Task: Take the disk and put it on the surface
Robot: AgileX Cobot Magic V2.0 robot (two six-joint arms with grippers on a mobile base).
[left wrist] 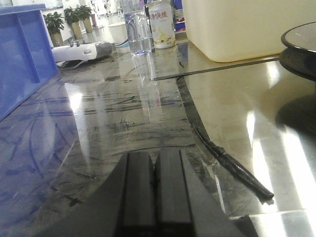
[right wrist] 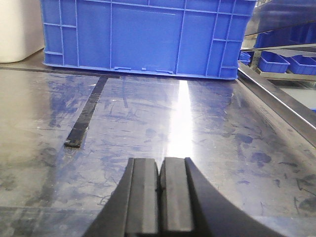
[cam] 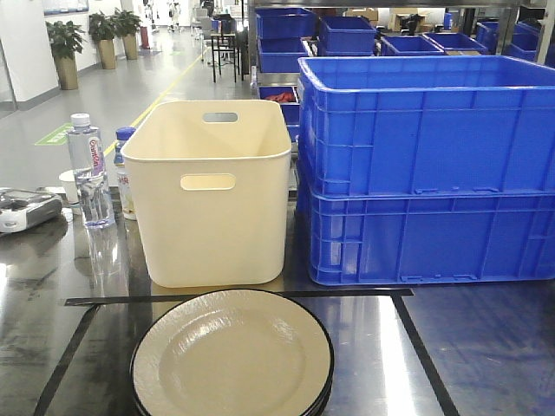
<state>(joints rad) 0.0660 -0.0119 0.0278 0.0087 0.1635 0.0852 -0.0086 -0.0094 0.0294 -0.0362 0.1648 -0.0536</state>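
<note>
Glossy bench (cam: 486,347) carries the disk (cam: 232,355) at its near edge; left gripper (left wrist: 155,185) and right gripper (right wrist: 161,190) both closed, empty.

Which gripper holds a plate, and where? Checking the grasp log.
Neither. The left gripper and right gripper are shut on nothing; the plates lie untouched.

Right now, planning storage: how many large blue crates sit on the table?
2: the upper crate stacked on the lower crate, right of the cream bin. Smaller crates sit behind.
</note>
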